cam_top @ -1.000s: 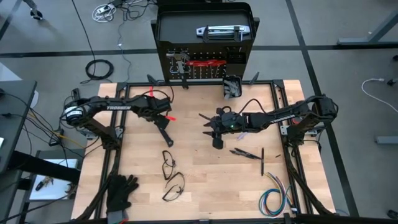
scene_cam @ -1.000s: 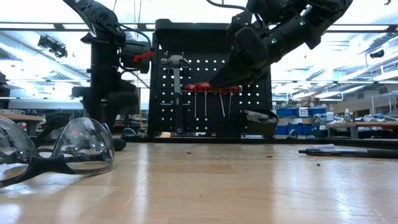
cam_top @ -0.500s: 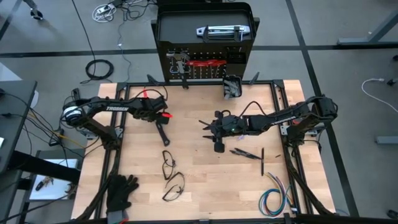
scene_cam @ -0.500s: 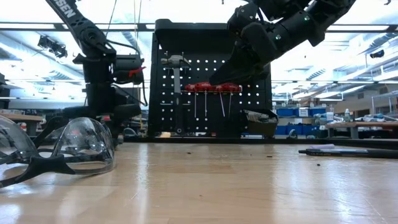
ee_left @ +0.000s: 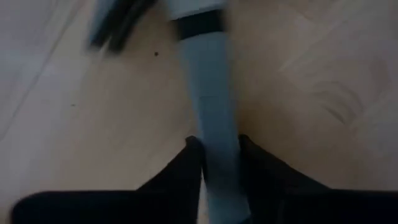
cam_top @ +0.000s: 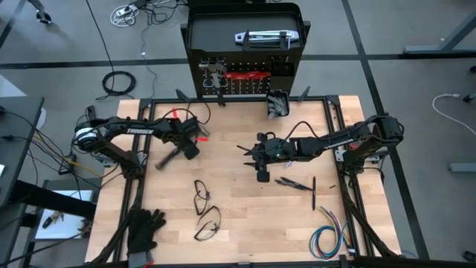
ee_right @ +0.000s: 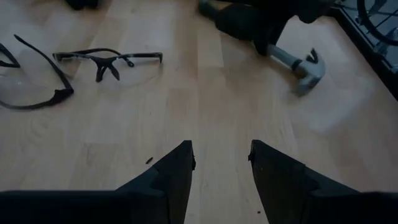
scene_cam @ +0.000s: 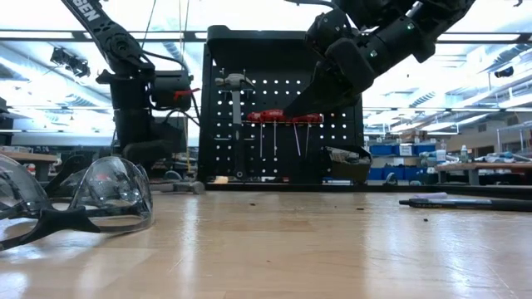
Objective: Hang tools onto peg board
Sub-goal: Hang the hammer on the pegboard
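My left gripper [cam_top: 187, 149] is over the table's left half, shut on a steel hammer [cam_top: 167, 158]. The hammer's handle end points toward the table's near left, and the right wrist view shows its claw head [ee_right: 308, 74]. My right gripper [cam_top: 248, 147] is open and empty above the middle of the table [ee_right: 221, 162]. The black peg board [cam_top: 245, 74] stands upright at the far edge. A hammer [scene_cam: 235, 83] and red-handled tools [scene_cam: 283, 117] hang on it, with a small black bin [cam_top: 277, 103] beside them. My left gripper pinches the hammer's grey steel shaft [ee_left: 214, 130] between its two fingers [ee_left: 186, 162], which come from above and lie across the shaft. The shaft runs out ahead of the fingers toward the head. The head end is low by the table; whether it touches, I cannot tell.
Two pairs of safety glasses [cam_top: 202, 197] [cam_top: 208, 222] lie near the middle front. Black gloves [cam_top: 145, 231] lie at the near left corner and a coloured wire bundle [cam_top: 327, 240] at the near right. Thin dark tools [cam_top: 294, 184] lie right of centre.
My left gripper has turned about while holding the hammer. The hammer's free end has swung from pointing at the near edge round toward the table's left, and the gripper has come down a little.
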{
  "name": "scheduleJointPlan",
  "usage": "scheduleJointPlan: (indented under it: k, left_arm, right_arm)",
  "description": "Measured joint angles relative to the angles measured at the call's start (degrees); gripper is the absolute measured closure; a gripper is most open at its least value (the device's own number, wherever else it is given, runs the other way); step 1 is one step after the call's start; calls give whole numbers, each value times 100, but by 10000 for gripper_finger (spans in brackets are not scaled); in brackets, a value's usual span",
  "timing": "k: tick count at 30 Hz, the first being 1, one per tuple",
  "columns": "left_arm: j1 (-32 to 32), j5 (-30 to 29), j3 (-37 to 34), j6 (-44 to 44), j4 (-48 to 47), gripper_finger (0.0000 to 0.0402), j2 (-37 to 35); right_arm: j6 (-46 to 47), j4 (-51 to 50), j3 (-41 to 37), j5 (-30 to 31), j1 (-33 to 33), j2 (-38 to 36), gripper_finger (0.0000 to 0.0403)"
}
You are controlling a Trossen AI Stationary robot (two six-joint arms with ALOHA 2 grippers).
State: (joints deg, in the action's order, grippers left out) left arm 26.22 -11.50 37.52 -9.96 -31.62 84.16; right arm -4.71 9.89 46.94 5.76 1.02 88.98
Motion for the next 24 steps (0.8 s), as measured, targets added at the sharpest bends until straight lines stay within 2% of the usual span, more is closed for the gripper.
scheduleJointPlan:
  k: [2,6,12,17,20,22,24]
  left_arm:
    - [-64,-132,-3,-11,20,330,0]
    - [-127,-165,-7,20,36,351,6]
    - [-492,-390,2,-12,95,351,28]
    - [-781,-536,405,-95,-239,353,-4]
    - [-973,-841,643,-218,194,366,-227]
    - [-1140,-1117,692,-365,539,399,-373]
    - [-1262,-1320,656,-450,601,398,-431]
  right_arm:
    - [-2,-15,0,0,0,0,233]
    - [-2,-14,0,2,0,1,233]
    - [0,-11,0,4,0,1,233]
    - [-2,-47,0,67,0,0,233]
    - [-2,-127,0,278,-25,-1,233]
    - [-3,-284,0,393,-36,-1,233]
    - [-13,-466,0,514,-78,-1,233]
